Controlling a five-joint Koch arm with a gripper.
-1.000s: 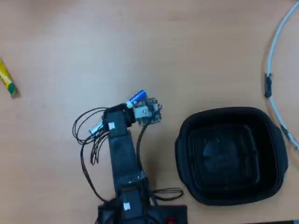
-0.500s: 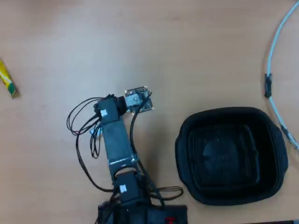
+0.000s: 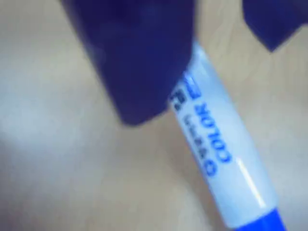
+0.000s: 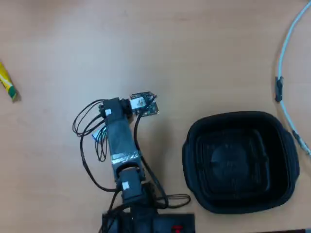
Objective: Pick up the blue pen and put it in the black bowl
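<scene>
The blue pen (image 3: 226,149) fills the wrist view, lying slantwise on the wooden table. It has a white barrel with blue "COLOR" print, and its blue end is at the lower right. My gripper (image 3: 207,79) is open. One dark blue jaw lies right against the pen's left side and the other jaw stands apart at the top right, with the pen's upper end between them. In the overhead view my arm (image 4: 121,141) covers the gripper and part of the pen. The black bowl (image 4: 192,145) sits empty to the right of the arm.
A yellow-and-green stick (image 4: 7,85) lies at the far left edge in the overhead view. A white cable (image 4: 286,48) runs along the right edge past the bowl. The arm's base (image 4: 146,221) stands at the bottom edge with loose wires around it.
</scene>
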